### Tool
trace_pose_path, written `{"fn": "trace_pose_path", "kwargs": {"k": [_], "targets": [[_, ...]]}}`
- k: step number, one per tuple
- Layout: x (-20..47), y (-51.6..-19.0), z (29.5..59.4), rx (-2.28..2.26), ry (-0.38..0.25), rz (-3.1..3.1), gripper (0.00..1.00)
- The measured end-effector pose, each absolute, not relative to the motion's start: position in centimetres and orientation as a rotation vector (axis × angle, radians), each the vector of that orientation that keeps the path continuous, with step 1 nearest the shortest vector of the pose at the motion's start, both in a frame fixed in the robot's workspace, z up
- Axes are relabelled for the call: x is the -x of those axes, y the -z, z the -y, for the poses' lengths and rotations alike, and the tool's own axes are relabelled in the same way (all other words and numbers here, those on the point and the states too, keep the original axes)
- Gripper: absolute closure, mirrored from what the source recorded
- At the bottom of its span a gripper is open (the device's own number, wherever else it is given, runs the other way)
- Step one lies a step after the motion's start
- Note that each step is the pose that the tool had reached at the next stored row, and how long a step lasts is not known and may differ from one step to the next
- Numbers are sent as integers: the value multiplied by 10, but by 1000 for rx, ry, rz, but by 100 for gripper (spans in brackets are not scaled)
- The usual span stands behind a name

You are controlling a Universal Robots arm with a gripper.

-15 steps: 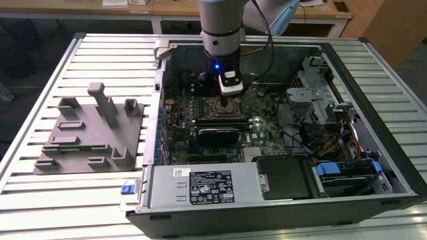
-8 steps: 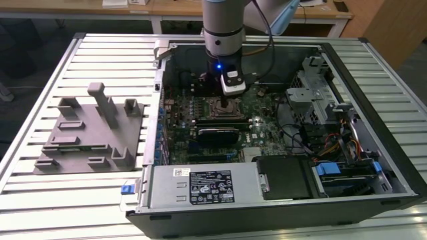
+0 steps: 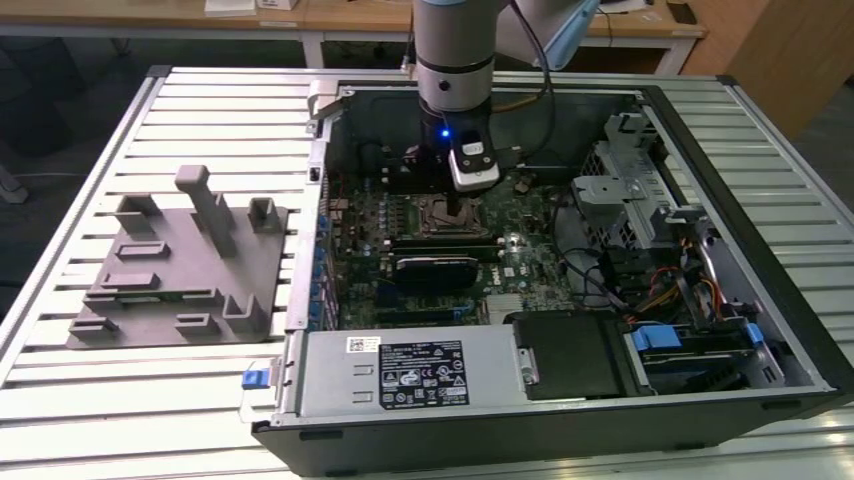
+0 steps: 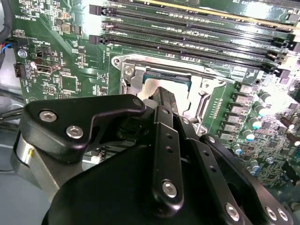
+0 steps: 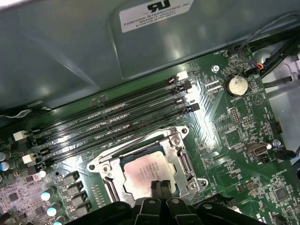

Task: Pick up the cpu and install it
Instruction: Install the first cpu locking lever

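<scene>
The cpu (image 5: 140, 172), a flat square chip with a silvery top, lies flat inside the metal socket frame (image 5: 182, 157) on the green motherboard. My gripper (image 5: 160, 186) hangs straight over it, its two black fingers pressed together, and their tips meet the chip's near edge. In the second wrist view the fingertips (image 4: 165, 96) cover part of the cpu (image 4: 151, 87) within the socket frame (image 4: 127, 71). The exterior view has the gripper (image 3: 461, 207) reaching down into the open computer case (image 3: 694, 130), above the socket.
Long black memory slots (image 5: 122, 119) run beside the socket. A grey fixture block (image 3: 180, 265) lies on the slatted table at the exterior view's left. The power supply (image 3: 400, 372), drive cage (image 3: 641, 195) and cables (image 3: 667, 290) crowd the case.
</scene>
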State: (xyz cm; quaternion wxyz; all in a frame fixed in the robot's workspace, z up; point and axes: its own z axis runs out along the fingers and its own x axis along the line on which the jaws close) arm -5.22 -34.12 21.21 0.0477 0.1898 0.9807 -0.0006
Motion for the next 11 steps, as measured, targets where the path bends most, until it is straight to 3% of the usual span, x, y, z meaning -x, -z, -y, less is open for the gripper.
{"fn": "trace_pose_path", "kwargs": {"k": [11], "targets": [[52, -233, 341, -579, 2, -2991, 89]]}}
